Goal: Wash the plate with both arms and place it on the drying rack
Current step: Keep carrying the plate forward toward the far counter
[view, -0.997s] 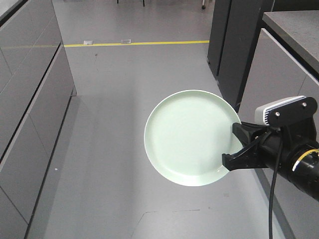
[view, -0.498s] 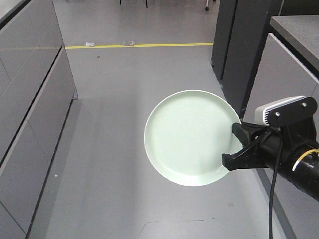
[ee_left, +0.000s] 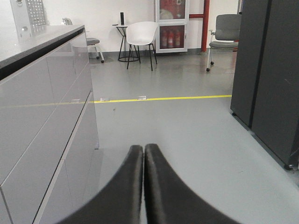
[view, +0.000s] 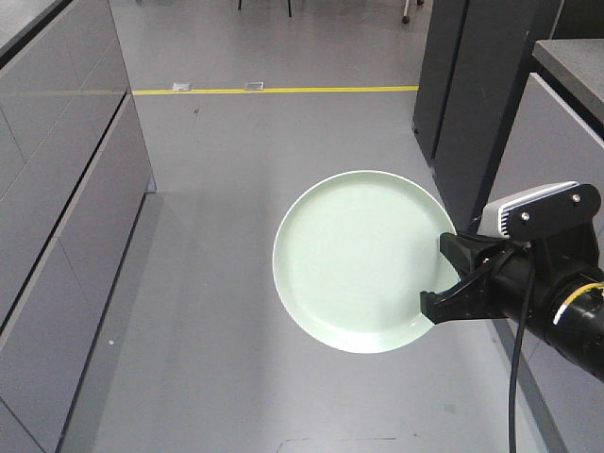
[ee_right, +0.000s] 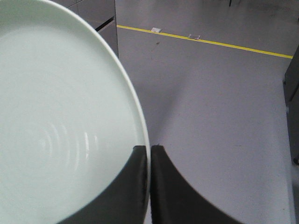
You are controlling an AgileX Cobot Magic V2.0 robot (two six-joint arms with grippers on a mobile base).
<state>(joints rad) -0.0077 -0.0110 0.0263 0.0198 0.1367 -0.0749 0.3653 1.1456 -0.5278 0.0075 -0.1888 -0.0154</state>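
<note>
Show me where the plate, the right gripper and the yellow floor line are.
plate (view: 354, 260), front view, centre of its face.
right gripper (ee_right: 149, 151), right wrist view, between the fingertips.
yellow floor line (view: 283, 91), front view, mid-stripe.

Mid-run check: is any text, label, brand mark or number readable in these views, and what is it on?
No text can be read in any view.
The plate: plain, no mark.
The floor tags by the yellow line: too small to read.
The cabinet with red extinguishers: any label is too blurred.
The camera block: no lettering visible.
</note>
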